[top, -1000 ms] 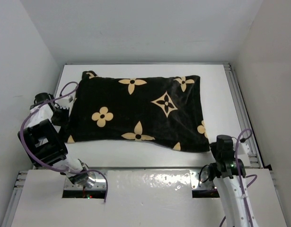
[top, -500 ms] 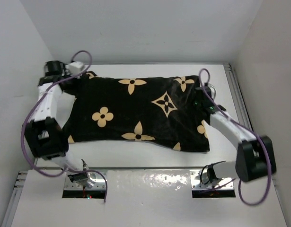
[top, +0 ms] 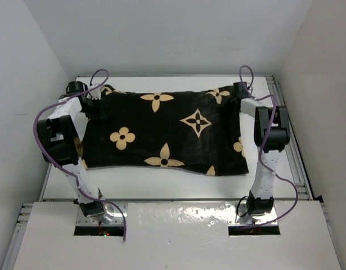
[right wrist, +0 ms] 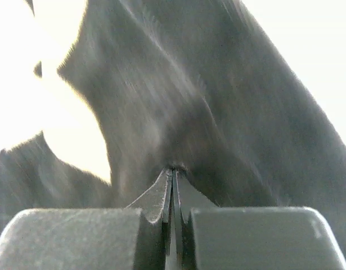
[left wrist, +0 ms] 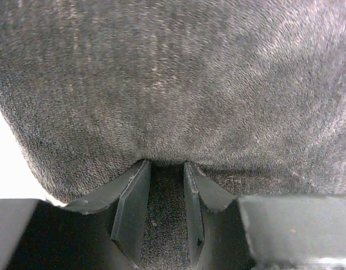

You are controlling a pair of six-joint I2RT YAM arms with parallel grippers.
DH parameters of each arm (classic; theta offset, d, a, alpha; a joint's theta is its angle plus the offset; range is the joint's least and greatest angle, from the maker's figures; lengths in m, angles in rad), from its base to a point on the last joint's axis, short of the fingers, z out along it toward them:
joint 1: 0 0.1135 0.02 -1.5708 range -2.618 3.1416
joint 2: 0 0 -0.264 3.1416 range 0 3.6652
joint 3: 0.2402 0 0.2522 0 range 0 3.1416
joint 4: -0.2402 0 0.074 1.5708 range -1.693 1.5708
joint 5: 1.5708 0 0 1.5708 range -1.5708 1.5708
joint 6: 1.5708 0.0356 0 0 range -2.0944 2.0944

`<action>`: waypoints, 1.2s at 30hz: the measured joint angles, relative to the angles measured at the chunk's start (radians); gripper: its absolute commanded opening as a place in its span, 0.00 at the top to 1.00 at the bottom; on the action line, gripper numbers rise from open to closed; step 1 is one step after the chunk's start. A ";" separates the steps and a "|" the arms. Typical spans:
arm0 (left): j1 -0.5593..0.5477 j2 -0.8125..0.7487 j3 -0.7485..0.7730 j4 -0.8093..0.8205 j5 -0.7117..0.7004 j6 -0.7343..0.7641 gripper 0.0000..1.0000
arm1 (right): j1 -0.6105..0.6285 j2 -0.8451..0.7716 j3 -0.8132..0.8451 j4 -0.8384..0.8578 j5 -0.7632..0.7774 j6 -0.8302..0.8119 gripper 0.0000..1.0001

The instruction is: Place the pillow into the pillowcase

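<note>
Lying flat and plump across the middle of the white table [top: 161, 183], the pillowcase [top: 161, 132] stretches from left to right, its black velvet printed with tan flowers and a diamond star. Both arms reach to its far edge, one at each corner. At the far left corner, the left gripper [left wrist: 166, 164] has its jaws a little apart, released rather than clamped. Its fingertips [left wrist: 140, 169] butt against a bulge of dark velvet that fills the left wrist view, and more fabric shows through the narrow gap. At the far right corner, the right gripper [right wrist: 173, 170] is clenched tight on the pillowcase, and a thin fold of black cloth rises from between the meeting jaws. Purple cables [top: 99, 76] loop above both wrists.
</note>
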 measured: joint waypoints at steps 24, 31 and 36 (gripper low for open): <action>0.109 -0.142 -0.068 0.200 0.027 -0.311 0.57 | -0.190 -0.042 0.185 -0.204 0.070 -0.267 0.01; 0.216 -0.261 0.013 0.146 0.021 -0.289 0.50 | -0.256 -0.364 0.110 -0.323 0.013 -0.499 0.01; 0.370 -0.363 0.032 0.096 -0.010 -0.230 0.48 | -0.302 -0.698 -0.103 -0.422 -0.037 -0.572 0.01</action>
